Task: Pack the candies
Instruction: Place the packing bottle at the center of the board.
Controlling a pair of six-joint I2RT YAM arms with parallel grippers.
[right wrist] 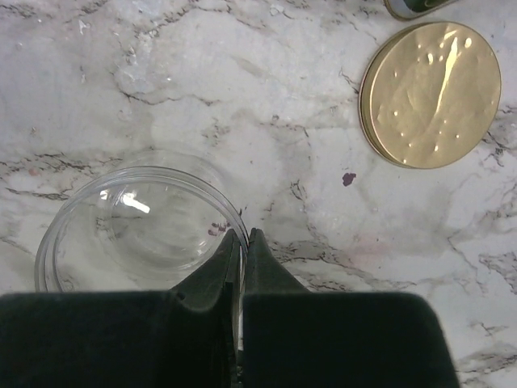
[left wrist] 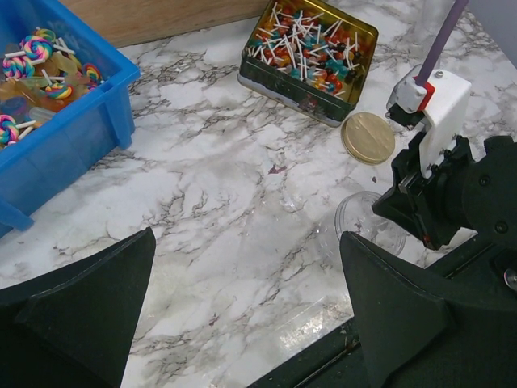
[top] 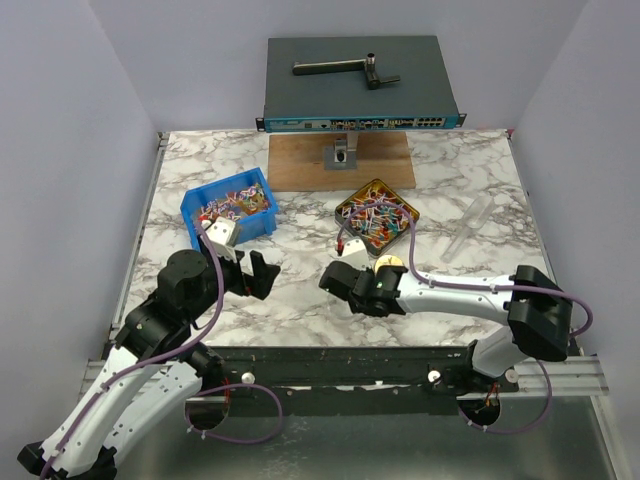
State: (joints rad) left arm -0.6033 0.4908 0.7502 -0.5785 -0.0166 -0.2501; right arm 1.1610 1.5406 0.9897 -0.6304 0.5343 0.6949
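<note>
The candies [top: 377, 215] are small lollipops with white sticks, heaped in an open gold tin [left wrist: 323, 99]; more candies [left wrist: 36, 61] lie in a blue bin [top: 255, 226] to its left. My right gripper [right wrist: 245, 234] is shut on the rim of an empty clear jar [right wrist: 137, 222], one finger inside the wall and one outside. The jar [left wrist: 367, 230] stands on the marble near the front edge. Over bare marble between the bin and the jar hovers my left gripper [left wrist: 246, 236], wide open and holding nothing. A round gold lid [right wrist: 430, 93] lies flat just beyond the jar.
A grey network switch [top: 360, 85] and a wooden board [top: 340, 160] stand at the back. A clear plastic piece [top: 470, 225] lies at the right. The table's front edge and black rail [left wrist: 388, 356] run close under both grippers.
</note>
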